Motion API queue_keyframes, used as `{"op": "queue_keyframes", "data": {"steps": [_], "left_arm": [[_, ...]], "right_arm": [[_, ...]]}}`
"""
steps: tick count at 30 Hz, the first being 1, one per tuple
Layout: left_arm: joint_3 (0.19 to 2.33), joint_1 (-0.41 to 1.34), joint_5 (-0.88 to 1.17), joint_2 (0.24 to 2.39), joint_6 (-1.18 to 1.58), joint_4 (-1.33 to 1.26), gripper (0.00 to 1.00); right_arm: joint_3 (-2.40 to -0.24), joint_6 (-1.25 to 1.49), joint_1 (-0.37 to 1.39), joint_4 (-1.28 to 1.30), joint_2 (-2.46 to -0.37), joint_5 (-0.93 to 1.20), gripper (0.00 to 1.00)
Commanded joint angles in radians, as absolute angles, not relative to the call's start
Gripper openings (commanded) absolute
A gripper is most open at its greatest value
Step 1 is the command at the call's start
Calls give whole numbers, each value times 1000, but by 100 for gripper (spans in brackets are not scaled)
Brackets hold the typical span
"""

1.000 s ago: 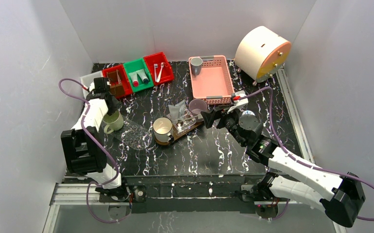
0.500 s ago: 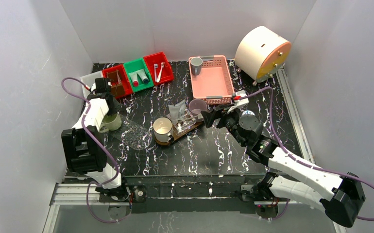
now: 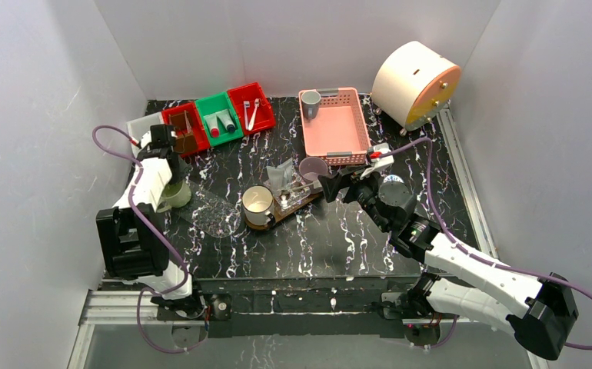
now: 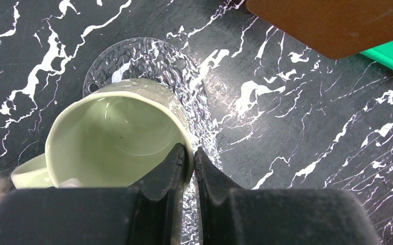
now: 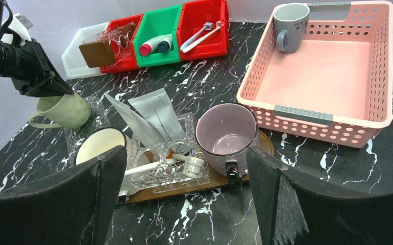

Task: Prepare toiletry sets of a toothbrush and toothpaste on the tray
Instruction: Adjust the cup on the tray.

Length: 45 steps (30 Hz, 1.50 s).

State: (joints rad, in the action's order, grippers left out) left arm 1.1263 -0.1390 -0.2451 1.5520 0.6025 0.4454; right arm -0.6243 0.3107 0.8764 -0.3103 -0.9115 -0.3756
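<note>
While the right arm waits, the left one has the action. On the marbled tabletop (image 3: 339, 238), the pink basket (image 3: 337, 131) sits at the back with one grey mug in its corner. The tray (image 5: 199, 185) lies mid-table in front of it. In the top view its long axis runs slantwise, low at the left end and rising toward the basket.

The right end effector (image 3: 337, 185) hovers just off the tray's right end, fingers spread wide, nothing between them. The left end effector (image 4: 188, 158) is clamped on the green mug (image 4: 113, 132), well to the left of the tray, with one finger inside the rim and one outside. That mug sits on a clear dimpled disc (image 4: 148, 56).

Here's the worry: it's a thin pinch on one wall, off-centre. On a lift the mug could swing under the fingers or slip out. And the tray looks crowded! A cream mug (image 5: 100, 145) fills its left end, a purple mug (image 5: 226, 133) the right, and a glass dish (image 5: 169, 171) sits between. A careless set-down could knock any of them. The waiting right arm is close by too.

The green mug's mouth faces the left wrist camera, and its handle juts out on the side away from the fingers. In the dish, a white toothbrush (image 5: 148, 166) lies roughly along the tray's length; I can't tell which end is the head.
</note>
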Motion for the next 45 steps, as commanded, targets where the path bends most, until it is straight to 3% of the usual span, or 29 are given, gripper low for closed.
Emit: {"op": "queue_keyframes", "data": {"steps": [1,17,26,45], "left_arm": [[1096,-128,-315,1501,687,473,0],[1111,-74,-328,1549,632,496,0],[1126,-74,-329,1545,633,511,20],[1208,-74,-198,1331,495,547,49]], "right_arm": [[-621,305,873,-359,-910,-394,95],[-618,305,873,-360,-905,-399,95],[-620,305,873,-357,-904,-400,95],[-729,225,872,-264,-960,-494,98]]}}
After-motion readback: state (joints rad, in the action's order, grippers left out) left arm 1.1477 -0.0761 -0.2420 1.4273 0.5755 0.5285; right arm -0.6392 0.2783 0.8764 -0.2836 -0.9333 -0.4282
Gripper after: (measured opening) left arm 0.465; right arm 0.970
